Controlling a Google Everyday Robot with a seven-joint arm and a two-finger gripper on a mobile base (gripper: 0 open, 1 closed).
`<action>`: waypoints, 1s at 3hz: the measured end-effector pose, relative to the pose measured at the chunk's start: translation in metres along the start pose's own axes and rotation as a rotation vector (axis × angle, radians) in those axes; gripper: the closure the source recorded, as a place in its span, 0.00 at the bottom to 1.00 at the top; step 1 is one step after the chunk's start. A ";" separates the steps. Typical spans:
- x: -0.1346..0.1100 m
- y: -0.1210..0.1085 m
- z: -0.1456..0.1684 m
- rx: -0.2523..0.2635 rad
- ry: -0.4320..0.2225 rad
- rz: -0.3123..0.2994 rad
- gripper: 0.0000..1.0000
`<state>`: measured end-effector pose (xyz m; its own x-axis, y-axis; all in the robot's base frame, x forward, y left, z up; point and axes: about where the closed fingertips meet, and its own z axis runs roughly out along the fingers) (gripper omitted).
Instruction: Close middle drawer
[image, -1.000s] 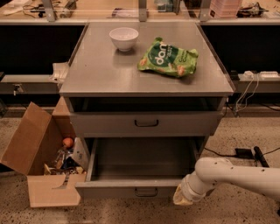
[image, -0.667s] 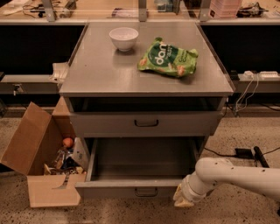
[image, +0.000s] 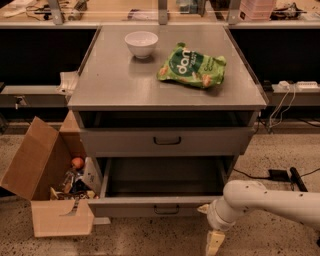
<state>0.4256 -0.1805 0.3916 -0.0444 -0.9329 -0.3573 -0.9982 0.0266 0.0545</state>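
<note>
The middle drawer (image: 130, 206) is pulled far out of the grey cabinet, and its empty inside shows. A small dark bar handle (image: 166, 210) sits at the centre of its low front. My gripper (image: 212, 234) is on the end of the white arm (image: 270, 199), which comes in from the lower right. It hangs low to the floor, just in front of the drawer front's right end. I cannot tell whether it touches the drawer. The taller top drawer (image: 167, 141) above is nearly shut.
A white bowl (image: 141, 43) and a green snack bag (image: 192, 66) lie on the cabinet top (image: 115, 85). An open cardboard box (image: 47, 185) of clutter stands on the floor to the left of the drawer. Cables and a power strip (image: 295, 86) are at the right.
The gripper has shifted only slightly near the drawer's right front corner. The middle drawer stands open a little less far than before.
</note>
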 end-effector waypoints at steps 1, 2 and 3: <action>0.000 0.000 0.000 0.001 0.000 -0.001 0.00; 0.000 -0.012 -0.002 0.038 0.002 -0.029 0.26; 0.004 -0.041 -0.005 0.135 0.020 -0.070 0.57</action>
<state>0.4666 -0.1872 0.3928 0.0254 -0.9411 -0.3373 -0.9953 0.0079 -0.0968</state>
